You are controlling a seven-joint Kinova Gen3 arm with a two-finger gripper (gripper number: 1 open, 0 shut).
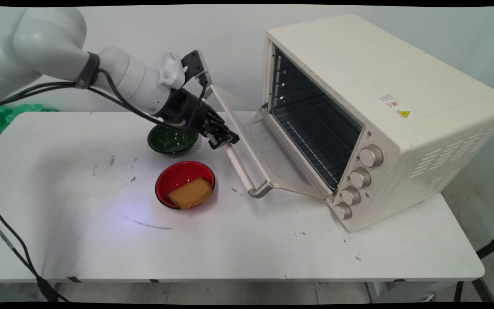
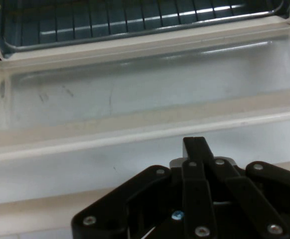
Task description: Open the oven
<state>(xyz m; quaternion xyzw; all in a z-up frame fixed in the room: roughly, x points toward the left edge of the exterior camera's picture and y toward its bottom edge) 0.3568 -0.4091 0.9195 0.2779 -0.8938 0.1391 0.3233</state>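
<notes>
the gripper (image 1: 225, 139), jaws closed and up against the handle (image 1: 240, 169) of the oven (image 1: 384, 111) door, could slip off or drag the light oven sideways.

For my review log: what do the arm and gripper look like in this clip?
A glossy white arm of rounded cylindrical links, with a black band round it and black cables hanging along its underside. A small black-and-white camera module sits at the wrist. The gripper is black, its linkage studded with silver screws.
</notes>
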